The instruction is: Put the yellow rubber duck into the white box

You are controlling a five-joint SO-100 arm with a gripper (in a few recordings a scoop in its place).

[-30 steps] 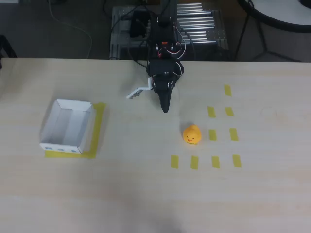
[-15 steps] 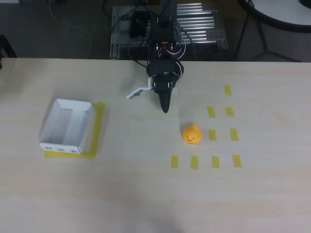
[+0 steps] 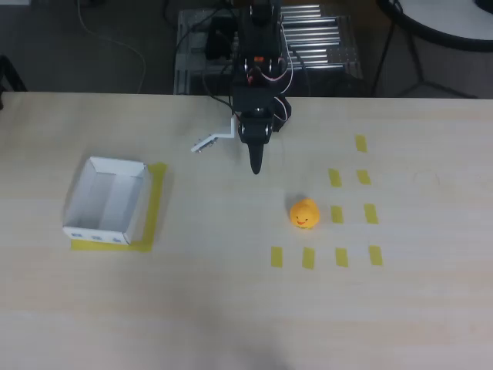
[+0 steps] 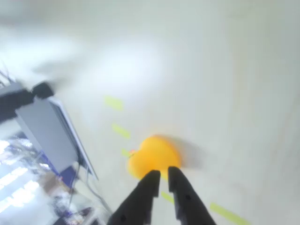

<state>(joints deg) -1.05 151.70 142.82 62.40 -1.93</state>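
Fingers (image 4: 182,194): two dark, tapered, matte prongs, tips nearly together with a thin slit between them, holding nothing. In the overhead view the gripper (image 3: 255,163) reads as a single black point aimed down the picture, hanging over bare tabletop near the far edge; a small white plate juts from the arm toward the left.

Yellow rubber duck (image 3: 304,213): small, rounded, smooth orange-yellow toy, sitting alone on the table, below and right of the gripper and apart from it. Dark face mark turned toward the bottom of the overhead picture; body too round to give a clear long axis. In the wrist view it (image 4: 153,156) appears blurred just beyond the fingertips.

White box (image 3: 106,200): shallow rectangular cardboard tray, thin upright walls, open top, interior bare. Long axis runs roughly up-down the overhead picture, slightly tilted. Small marks on the near wall. It rests on a flat yellow patch (image 3: 156,202), well to the left of duck and gripper.

Table (image 3: 231,308): pale, wood-grained, matt surface.

Yellow tape strips (image 3: 336,213): short flat rectangles, right of and below the duck.
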